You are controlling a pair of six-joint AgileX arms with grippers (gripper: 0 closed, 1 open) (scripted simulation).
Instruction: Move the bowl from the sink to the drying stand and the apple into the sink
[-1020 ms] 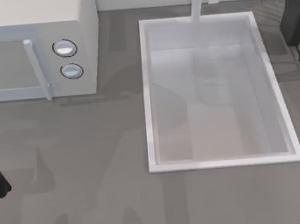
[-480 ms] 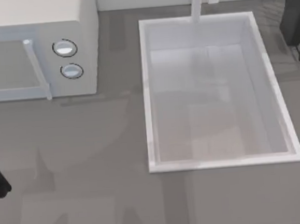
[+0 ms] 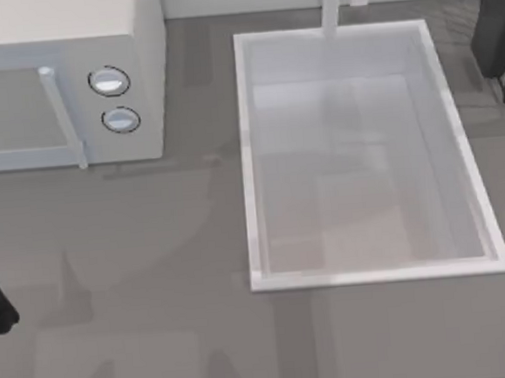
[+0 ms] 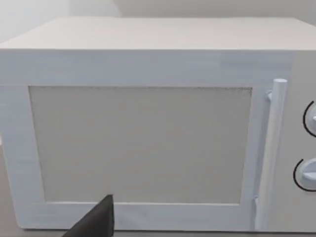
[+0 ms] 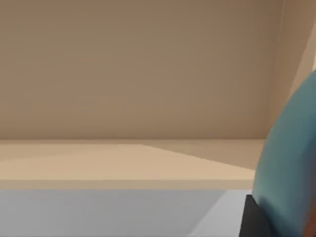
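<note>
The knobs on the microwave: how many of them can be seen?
2. In the top view both sit on the microwave front panel, beside the door handle: one knob farther from the table's front edge, the other knob just nearer. None seems hidden.

Top camera overhead; left wrist close, facing microwave (image 4: 148,138) front.
</note>
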